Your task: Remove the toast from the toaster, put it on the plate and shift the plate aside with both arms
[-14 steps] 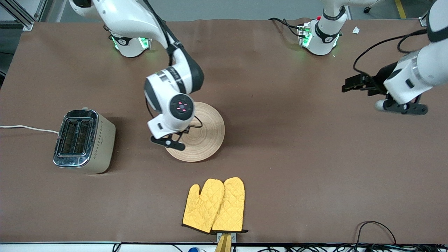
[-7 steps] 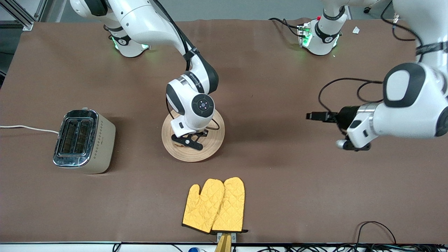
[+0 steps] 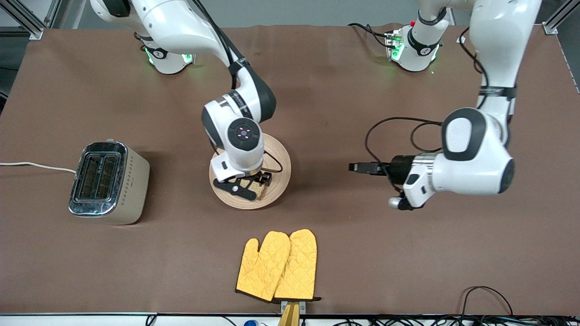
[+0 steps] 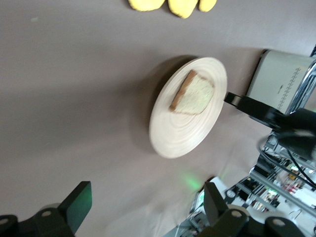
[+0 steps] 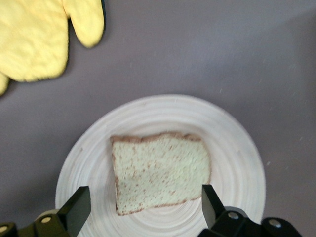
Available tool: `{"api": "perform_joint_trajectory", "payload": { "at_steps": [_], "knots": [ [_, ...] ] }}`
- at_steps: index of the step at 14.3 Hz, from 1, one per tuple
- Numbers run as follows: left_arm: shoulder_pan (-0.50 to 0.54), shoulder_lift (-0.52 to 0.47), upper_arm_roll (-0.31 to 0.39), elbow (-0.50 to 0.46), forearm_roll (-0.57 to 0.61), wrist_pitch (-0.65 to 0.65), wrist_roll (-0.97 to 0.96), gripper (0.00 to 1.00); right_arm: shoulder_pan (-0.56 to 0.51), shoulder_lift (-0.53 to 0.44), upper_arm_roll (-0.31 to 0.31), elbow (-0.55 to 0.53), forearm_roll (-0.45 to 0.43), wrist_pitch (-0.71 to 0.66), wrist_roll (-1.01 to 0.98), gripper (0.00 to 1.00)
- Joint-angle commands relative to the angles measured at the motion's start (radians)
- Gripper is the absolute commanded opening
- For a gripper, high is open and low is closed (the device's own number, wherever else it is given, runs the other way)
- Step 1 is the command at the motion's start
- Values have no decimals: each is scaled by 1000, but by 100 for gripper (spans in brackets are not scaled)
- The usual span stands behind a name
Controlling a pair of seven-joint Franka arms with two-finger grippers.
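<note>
Glossy white arms point(image 3: 471, 158), black joints, black cables, green-lit bases point(image 3: 410, 47).

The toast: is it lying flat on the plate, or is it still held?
Flat on the plate. The toast lies free below the right gripper's open fingers, none touching it.

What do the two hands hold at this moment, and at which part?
Nothing. The right hand is open above the toast, which lies flat on the plate. The left hand is open and empty over bare table, toward the left arm's end.
</note>
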Motion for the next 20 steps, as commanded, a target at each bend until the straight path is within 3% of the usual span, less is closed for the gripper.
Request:
{"api": "perform_joint_trajectory", "payload": {
  "at_steps": [1,6,11,14,20],
  "knots": [
    [-72,35,5,-22,-91,143,11,100,-130,-144,13,-52,21,-51,-185,100],
    [-119,107,-78,-89,-304,374,313,100,-357,-343,15,-147,21,-84,-572,100],
    [-201,182,-84,-88,-315,481,405,100,-594,-486,18,-215,32,-130,-931,100],
    [-201,214,-84,-99,-439,482,533,100,-651,-567,18,-224,33,-188,-949,100],
    [-224,273,-84,-93,-610,487,654,100,-665,-788,12,-381,35,-188,-972,100]
  ]
}}
